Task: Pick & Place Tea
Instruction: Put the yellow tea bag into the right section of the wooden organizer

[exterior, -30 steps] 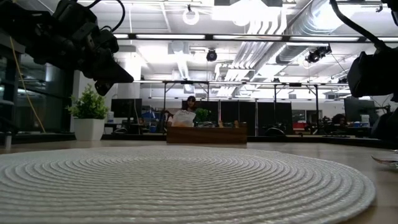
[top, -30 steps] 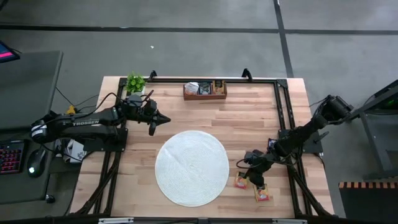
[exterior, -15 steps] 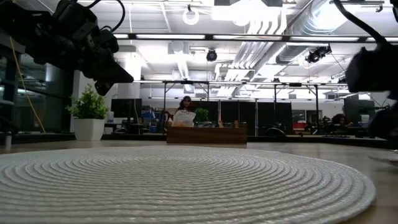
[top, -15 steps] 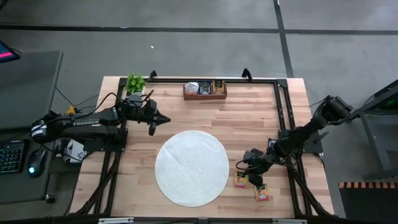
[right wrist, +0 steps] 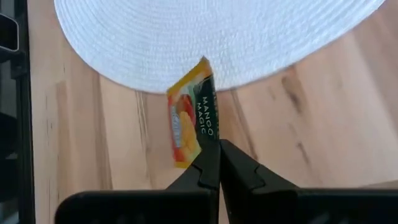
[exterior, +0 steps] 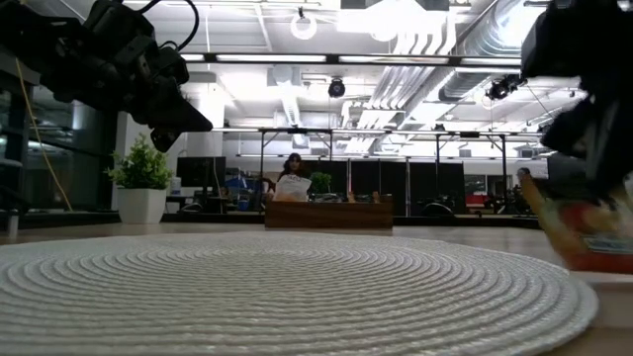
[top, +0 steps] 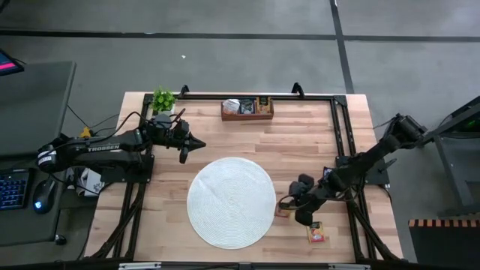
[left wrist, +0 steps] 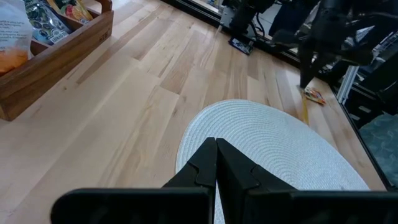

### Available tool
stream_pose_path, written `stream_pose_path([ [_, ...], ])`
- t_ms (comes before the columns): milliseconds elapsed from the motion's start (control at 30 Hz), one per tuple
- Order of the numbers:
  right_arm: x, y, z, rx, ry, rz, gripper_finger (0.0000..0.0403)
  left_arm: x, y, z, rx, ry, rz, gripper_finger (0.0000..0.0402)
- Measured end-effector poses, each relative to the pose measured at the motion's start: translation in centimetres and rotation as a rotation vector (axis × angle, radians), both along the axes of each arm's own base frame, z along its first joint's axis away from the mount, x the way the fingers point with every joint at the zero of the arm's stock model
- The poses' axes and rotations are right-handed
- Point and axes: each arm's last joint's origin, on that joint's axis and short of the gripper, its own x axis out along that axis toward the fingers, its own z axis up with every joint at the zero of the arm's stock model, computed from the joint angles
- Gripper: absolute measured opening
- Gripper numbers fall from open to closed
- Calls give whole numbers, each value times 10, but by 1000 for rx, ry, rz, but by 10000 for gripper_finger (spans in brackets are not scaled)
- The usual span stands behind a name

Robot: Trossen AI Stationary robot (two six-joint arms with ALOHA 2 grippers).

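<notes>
My right gripper (top: pixel 289 205) is shut on a red-orange and yellow tea sachet (right wrist: pixel 191 118), just off the right rim of the round white mat (top: pixel 231 201). In the low view the sachet (exterior: pixel 586 229) hangs tilted below the fingers. Another sachet (top: pixel 316 234) lies flat on the wood near the table's front right. The brown wooden tray (top: pixel 247 108), with sachets inside, stands at the far edge. My left gripper (top: pixel 196 142) is shut and empty in the air beyond the mat's far-left rim. My right gripper pinches the sachet between its two fingers at one edge, near a corner (right wrist: pixel 209 144). The fingers slant down from the table's right side. The sachet sticks out past the fingertips toward the mat, tilted and lifted clear of the wood.
A small potted plant (top: pixel 163 99) stands at the far left corner. A black metal frame (top: pixel 339 127) runs along the table's far and right edges. Bare wood lies between the mat and the tray.
My right gripper has risen and gone a little toward the mat, rolling its wrist. It has taken one of the two sachets off the wood, and that sachet now hangs clear. The other sachet has stayed where it lay.
</notes>
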Motion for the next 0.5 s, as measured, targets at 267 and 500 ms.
stream_pose_path([
  [267,12,-1,33,-107,20,-16,0,0,0,0,0,0,0,0],
  [500,27,-15,58,-164,18,-33,0,0,0,0,0,0,0,0],
])
